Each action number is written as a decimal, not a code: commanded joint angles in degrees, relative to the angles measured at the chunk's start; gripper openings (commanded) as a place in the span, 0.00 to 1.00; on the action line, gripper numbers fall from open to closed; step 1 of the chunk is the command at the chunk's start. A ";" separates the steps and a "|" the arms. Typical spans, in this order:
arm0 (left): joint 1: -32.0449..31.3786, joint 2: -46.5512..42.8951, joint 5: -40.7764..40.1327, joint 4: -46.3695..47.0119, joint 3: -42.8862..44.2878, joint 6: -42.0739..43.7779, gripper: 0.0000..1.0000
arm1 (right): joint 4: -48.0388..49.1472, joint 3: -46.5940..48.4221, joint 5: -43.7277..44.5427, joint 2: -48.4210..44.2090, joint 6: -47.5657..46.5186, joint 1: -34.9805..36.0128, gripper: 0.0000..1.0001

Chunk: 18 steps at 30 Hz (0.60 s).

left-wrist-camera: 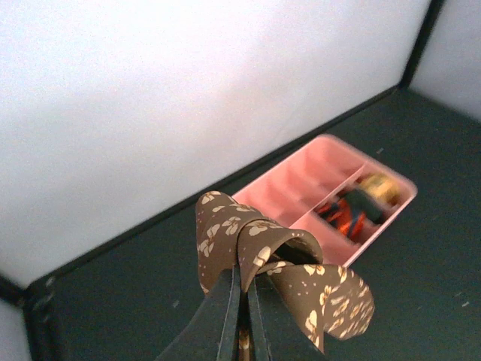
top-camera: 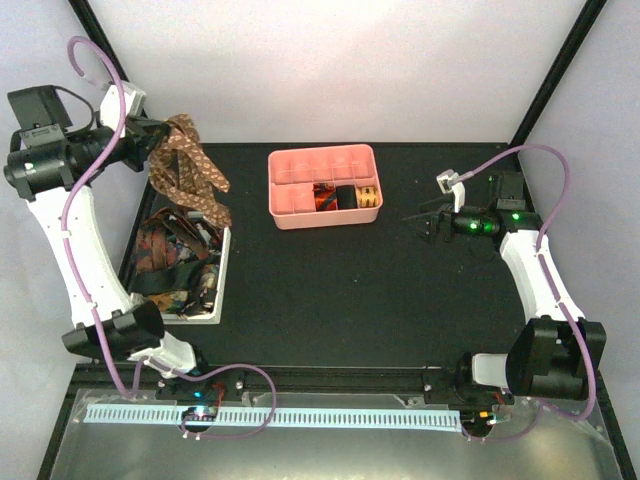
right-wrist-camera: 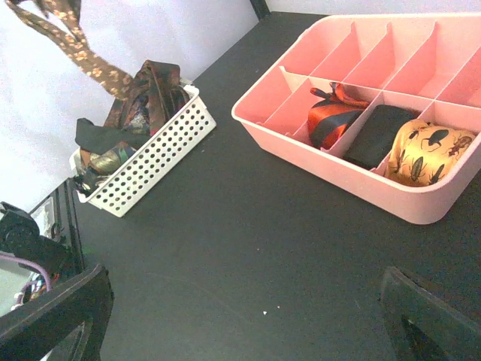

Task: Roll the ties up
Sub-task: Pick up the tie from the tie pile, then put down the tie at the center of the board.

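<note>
Worktop (top-camera: 350,300) — black, with white walls behind — carries everything. At its left edge sits a white slotted basket (top-camera: 218,295) with a heap of ties (right-wrist-camera: 139,101) tangled inside. Near the far middle, well apart from it, is a pink compartmented tray (top-camera: 290,216). Above the basket's far end the brown tie (top-camera: 190,165) hangs in loops, pinched in the closed left hand (left-wrist-camera: 243,289). The right hand (top-camera: 418,227) hovers wide open and empty, right of the tray. Three neighbouring compartments in the tray's near row each hold a roll — red-orange tie (right-wrist-camera: 331,120), black tie (right-wrist-camera: 379,135), gold tie (right-wrist-camera: 428,150).
</note>
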 commanded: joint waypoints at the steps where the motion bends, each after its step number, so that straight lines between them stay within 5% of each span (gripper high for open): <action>1: -8.62 -3.61 7.09 1.77 -1.16 -4.33 0.02 | 0.09 1.71 -1.84 -1.02 -0.46 -0.15 1.00; 12: -42.07 -9.99 -9.04 9.94 -16.43 -2.44 0.02 | 0.55 1.83 -0.83 -1.13 0.18 -0.23 0.99; 18: -58.33 -12.23 -38.72 19.37 -26.64 1.58 0.02 | 0.05 2.50 -0.49 -0.58 0.22 -1.06 1.00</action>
